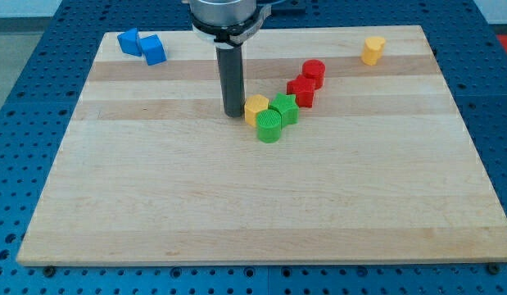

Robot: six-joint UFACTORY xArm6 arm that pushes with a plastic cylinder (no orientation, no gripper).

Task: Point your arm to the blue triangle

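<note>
Rod tip (233, 113), gripperless so nothing grasped, rests mid-board just left of yellow block (255, 108); target blue triangle (129, 41) sits at top-left corner touching blue cube (154, 50), well apart, awaiting approach.

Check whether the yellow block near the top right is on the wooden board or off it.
On the board. The yellow block sits fully on the wood, just inside its top right corner, apart from every other block.

my arm comes straight down from the view's top, rod dead vertical, my tip (233, 113) planted low, pretty much directly under the wrist housing
</note>
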